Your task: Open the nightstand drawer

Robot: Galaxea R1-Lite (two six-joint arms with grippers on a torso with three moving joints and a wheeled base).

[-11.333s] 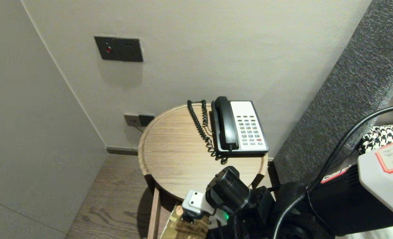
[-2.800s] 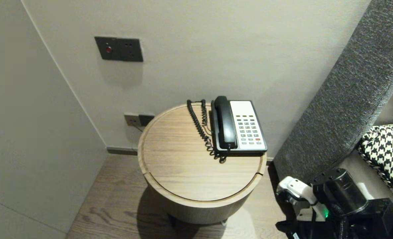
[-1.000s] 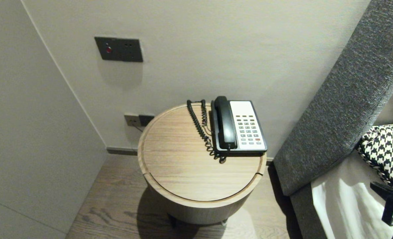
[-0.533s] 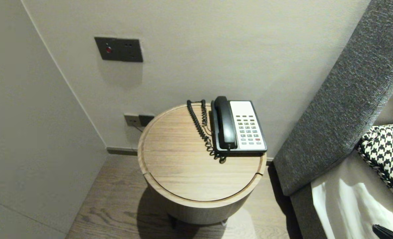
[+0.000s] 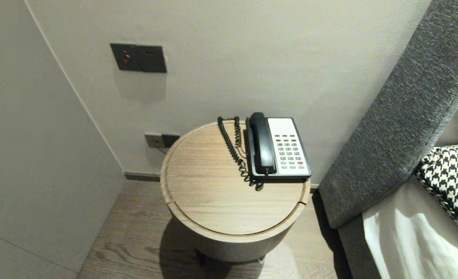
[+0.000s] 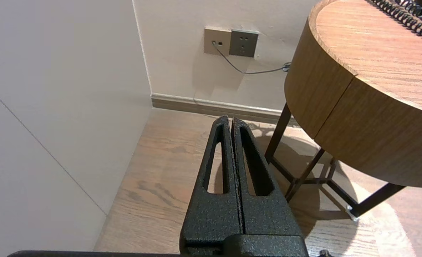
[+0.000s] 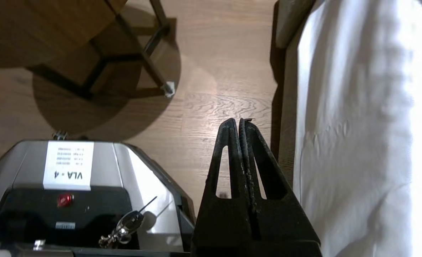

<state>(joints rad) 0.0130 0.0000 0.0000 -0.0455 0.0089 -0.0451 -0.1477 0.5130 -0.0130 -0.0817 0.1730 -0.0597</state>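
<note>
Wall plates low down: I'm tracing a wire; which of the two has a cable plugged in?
The beige plate, farther from the round table: a thin cable leaves it. The grey plate beside it has nothing plugged in.

Item count: one round table (image 5: 221,209), centre of frame; one telephone (image 5: 287,149); one coiled cord (image 5: 234,151); one switch panel (image 5: 138,57), upper left; two wall sockets (image 5: 170,139); one patterned cushion (image 5: 451,182), right edge.

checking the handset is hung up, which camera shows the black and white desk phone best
Head view: the whole black and white desk phone sits on the round wooden table, handset cradled. Left wrist view catches only its coiled black cord; right wrist view shows none.
</note>
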